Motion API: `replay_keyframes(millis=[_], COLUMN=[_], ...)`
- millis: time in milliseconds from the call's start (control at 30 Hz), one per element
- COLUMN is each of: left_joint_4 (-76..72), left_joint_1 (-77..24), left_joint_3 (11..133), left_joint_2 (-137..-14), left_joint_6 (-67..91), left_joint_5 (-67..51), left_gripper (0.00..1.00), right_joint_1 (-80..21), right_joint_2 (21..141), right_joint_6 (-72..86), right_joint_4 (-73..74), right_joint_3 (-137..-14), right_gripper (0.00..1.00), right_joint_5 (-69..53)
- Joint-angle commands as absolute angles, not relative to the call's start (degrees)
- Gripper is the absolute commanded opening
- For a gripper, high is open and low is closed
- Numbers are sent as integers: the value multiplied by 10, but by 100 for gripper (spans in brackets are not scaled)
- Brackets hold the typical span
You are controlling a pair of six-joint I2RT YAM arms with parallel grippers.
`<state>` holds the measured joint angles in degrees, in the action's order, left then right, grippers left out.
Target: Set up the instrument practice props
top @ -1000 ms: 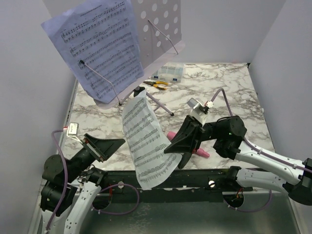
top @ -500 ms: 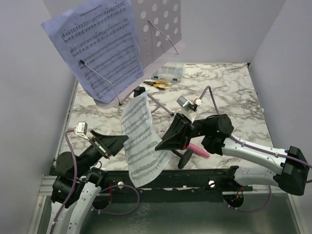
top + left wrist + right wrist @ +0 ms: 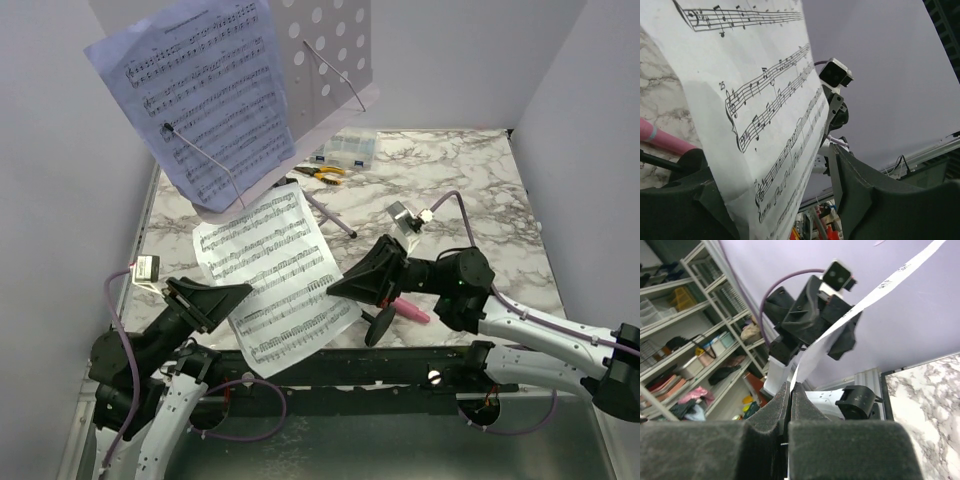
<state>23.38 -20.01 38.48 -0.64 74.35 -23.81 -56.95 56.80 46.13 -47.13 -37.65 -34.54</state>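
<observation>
jaws: right gripper (image 3: 333, 289) clamped on white sheet (image 3: 275, 275), 3 o'clock edge; left gripper (image 3: 232, 305) open astride 9 o'clock edge | sheet at 6 o'clock, probably steadied for stand (image 3: 330, 40) at 11 o'clock

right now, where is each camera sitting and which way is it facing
top external: above, behind the arms, facing down at the table; left arm and right arm show.
left wrist: on the left arm, facing across the white sheet toward the right arm; own fingers frame it.
right wrist: on the right arm, facing the left gripper; own fingers shut on the sheet's edge.
shared: both wrist views show the white sheet and the opposite arm.
</observation>
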Motion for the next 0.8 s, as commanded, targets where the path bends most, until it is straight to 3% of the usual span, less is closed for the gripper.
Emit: replay_keyframes(millis=[0,167,400,700,767], left_joint_4=[227,228,231,244,249], left_joint_1=[-202,-202,-202,-202,-202], left_joint_3=[413,426,440,454,457], left_joint_2=[-2,-2,-2,-5,-6], left_joint_6=[725,715,690,626,608], left_joint_5=[-220,-209,-195,-214,-232], left_gripper=[62,55,29,6,0], right_joint_1=[-572,-572,-572,-572,-572], right_joint_2=[539,520,513,507,507], right_joint_6=[450,451,447,411,412], right_joint_4=[-439,-448,-451,-366,-348], right_joint_3=[-348,-323,-316,-322,-319], right_gripper=[0,0,0,0,7], right_joint_5=[-260,-232,-247,-254,-254])
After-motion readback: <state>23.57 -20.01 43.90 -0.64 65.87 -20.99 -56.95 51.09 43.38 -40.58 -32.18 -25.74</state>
